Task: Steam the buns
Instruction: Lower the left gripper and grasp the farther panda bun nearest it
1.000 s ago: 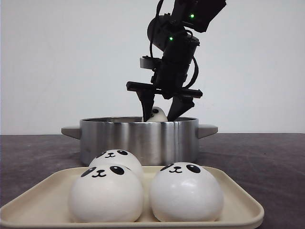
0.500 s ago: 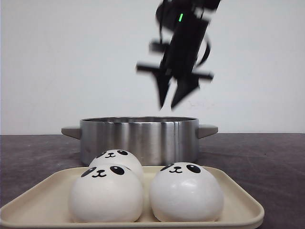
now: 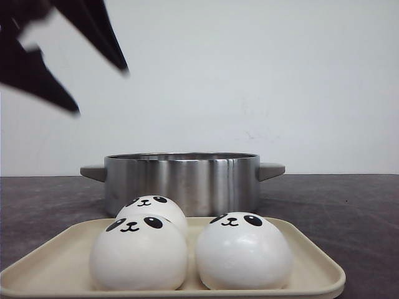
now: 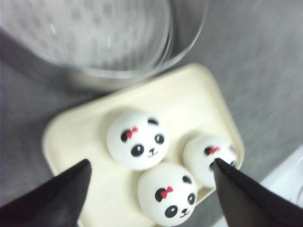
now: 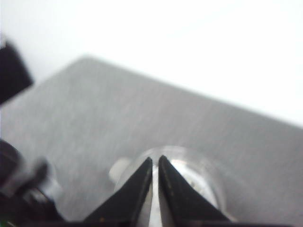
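Three buns sit on the cream tray, at 6 o'clock from the pot. Left gripper hangs above them with fingers wide apart; right gripper has its fingers together, empty. The buns look soft and smooth, probably light, so I'd pinch gently at the sides.

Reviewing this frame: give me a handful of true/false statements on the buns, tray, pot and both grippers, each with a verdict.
1. Three panda buns sit on the cream tray. True.
2. The left gripper is shut on a bun. False: it is open and holds nothing.
3. The steel pot stands behind the tray. True.
4. The right gripper is wide open. False: its fingers are almost together.
5. The pot stands on the tray. False: it stands on the dark table.
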